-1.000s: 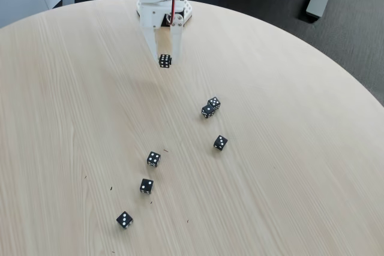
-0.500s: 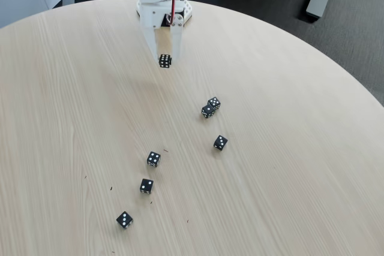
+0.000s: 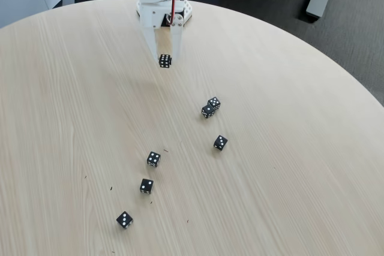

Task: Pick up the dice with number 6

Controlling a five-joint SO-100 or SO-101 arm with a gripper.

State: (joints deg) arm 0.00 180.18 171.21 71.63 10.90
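Robot arm grips the six-pip die above a round wooden table.

The white gripper (image 3: 164,60) points straight down near the table's far edge in the fixed view, its two fingers (image 3: 176,43) closed on the dice with number 6 (image 3: 164,60), which sits directly between the fingertips and appears lifted just clear of the table (image 3: 288,148). Nothing lies beneath it; the pick looks essentially made. Well apart, toward the viewer, a touching pair of dice (image 3: 210,107) rests, with four single dice (image 3: 153,159) scattered nearer still.
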